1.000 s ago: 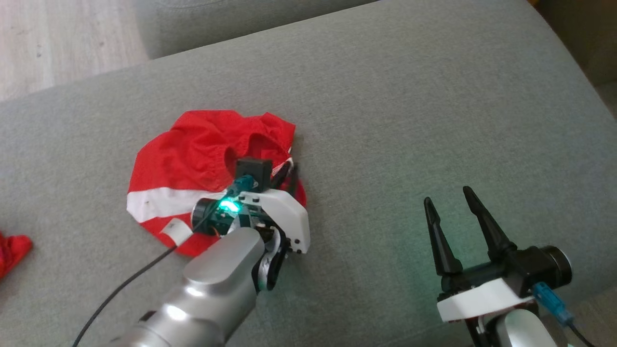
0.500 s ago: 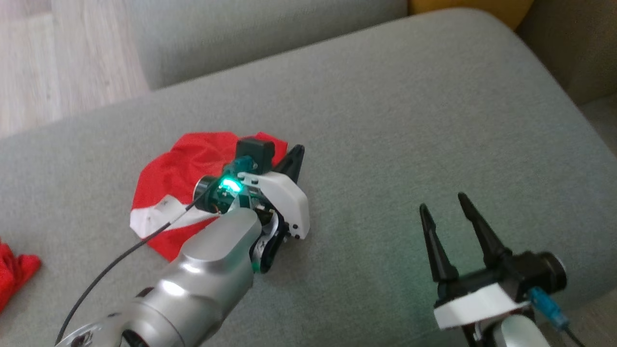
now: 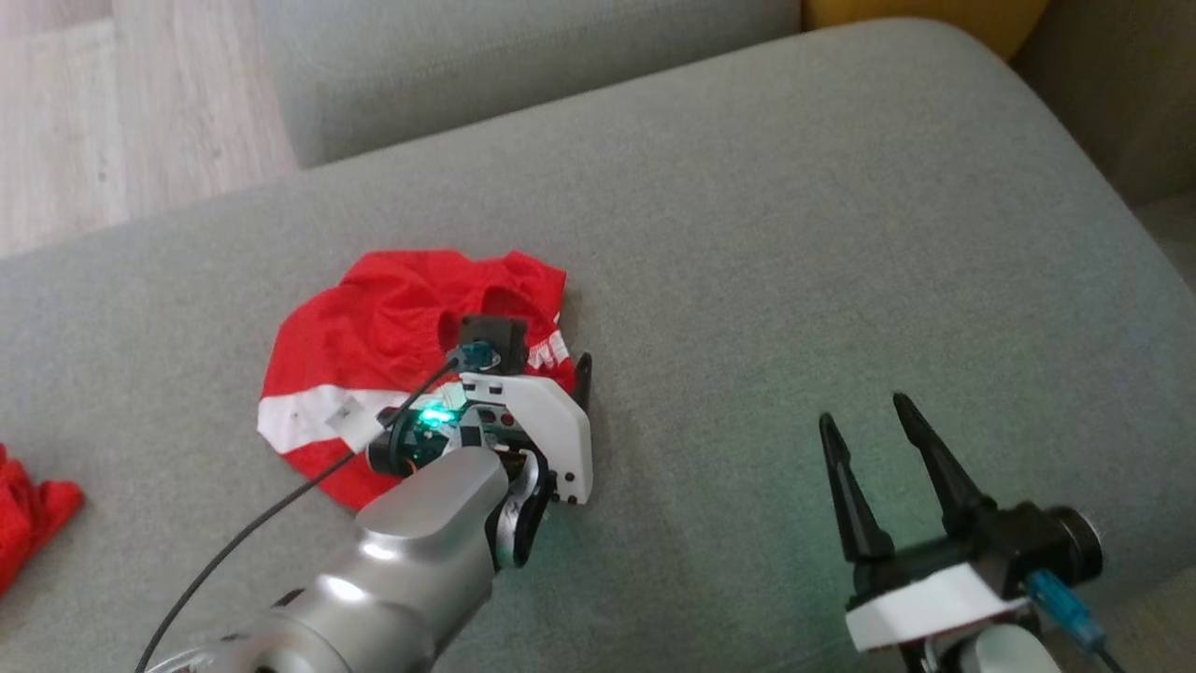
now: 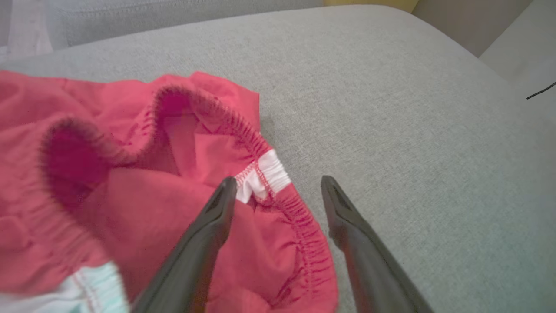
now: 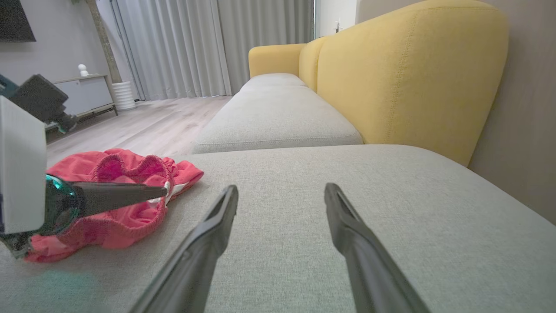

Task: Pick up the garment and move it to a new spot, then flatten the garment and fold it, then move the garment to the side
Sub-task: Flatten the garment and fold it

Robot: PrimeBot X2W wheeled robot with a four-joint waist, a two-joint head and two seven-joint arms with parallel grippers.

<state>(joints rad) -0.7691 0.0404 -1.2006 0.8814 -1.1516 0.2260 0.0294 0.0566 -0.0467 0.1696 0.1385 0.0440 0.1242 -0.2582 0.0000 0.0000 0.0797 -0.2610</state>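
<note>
The garment (image 3: pixel 374 327) is red with a white band and lies crumpled on the grey sofa cushion (image 3: pixel 794 234). My left gripper (image 3: pixel 565 369) hovers low at its right edge, open. In the left wrist view the left gripper (image 4: pixel 278 184) straddles the elastic waistband: one finger is over the red garment (image 4: pixel 130 174), the other over bare cushion. The cloth is not pinched. My right gripper (image 3: pixel 864 411) stands open above the cushion to the right, holding nothing. In the right wrist view the right gripper (image 5: pixel 281 188) faces bare cushion, with the garment (image 5: pixel 126 169) at the left.
Another red cloth (image 3: pixel 28 505) lies at the cushion's left edge. A second grey cushion (image 3: pixel 514 56) and wooden floor (image 3: pixel 93 121) lie beyond. A yellow backrest (image 5: pixel 412 78) borders the right side. A black cable (image 3: pixel 252 528) trails from my left wrist.
Half a second ago the left gripper was mostly shut at the garment's right edge; now it is open, with the cloth lying spread. The head camera shifted. The right gripper barely moved.
</note>
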